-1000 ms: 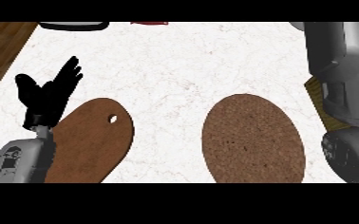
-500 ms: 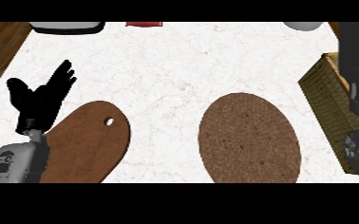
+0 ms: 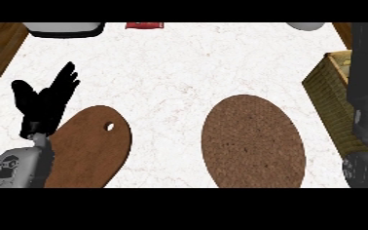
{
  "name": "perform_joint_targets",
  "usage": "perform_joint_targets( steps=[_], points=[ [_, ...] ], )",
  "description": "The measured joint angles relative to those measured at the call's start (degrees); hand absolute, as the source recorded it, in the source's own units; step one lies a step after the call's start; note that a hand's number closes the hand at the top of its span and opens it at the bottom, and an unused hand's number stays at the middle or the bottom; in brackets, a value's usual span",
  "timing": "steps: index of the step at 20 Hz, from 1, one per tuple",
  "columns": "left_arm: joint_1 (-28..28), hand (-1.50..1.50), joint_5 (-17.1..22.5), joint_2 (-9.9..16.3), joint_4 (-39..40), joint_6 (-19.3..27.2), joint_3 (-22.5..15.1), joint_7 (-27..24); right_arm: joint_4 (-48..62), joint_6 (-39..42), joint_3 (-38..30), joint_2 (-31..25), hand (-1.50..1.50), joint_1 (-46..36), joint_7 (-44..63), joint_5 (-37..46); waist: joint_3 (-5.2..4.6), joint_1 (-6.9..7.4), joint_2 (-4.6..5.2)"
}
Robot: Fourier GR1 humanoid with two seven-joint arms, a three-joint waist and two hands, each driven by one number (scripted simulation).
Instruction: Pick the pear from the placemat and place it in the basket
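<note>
At the right edge of the counter I see the basket, a woven, straw-coloured box with only its left wall and a corner in view. A dark grey forearm runs down in front of it and hides most of the inside, so I cannot tell what, if anything, lies in it. My right hand does not show at all; only that forearm is visible, so I cannot say how its fingers stand. The pear shows nowhere, neither on the mat nor beside the basket; if it is in the right hand or inside the basket, it is hidden from me.

The oval brown placemat lies just left of the basket with nothing on it. Further left lies a wooden cutting board with a small hole near its top. My left hand rests at the left edge, fingers spread and pointing up, holding nothing, just beside the board's upper left edge.

Along the far edge I see a grey dish, a small red thing and a pale round thing, all cut off.
</note>
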Motion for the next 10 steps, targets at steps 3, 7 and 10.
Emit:
perform_joint_targets(
  steps=[3,7,10],
  points=[
    [0.96,0.0,0.48,0.51,-0.24,-0.85,0.65,-0.9,-3.62,-0.9,-0.46,0.71,1.5,3.98,-0.97,-1.57,-0.02,0.07,0.01],
    [0.23,0.0,0.79,1.01,-0.15,-1.05,1.11,-0.06,-8.56,-2.58,-2.95,0.4,-1.5,8.52,0.08,0.72,0.0,-0.16,0.04],
    [0.96,0.0,0.85,0.39,-0.43,-1.38,0.73,-0.56,-10.95,-3.11,-4.27,0.6,-1.5,11.17,-0.07,0.0,-0.01,0.04,0.05]
  ],
)
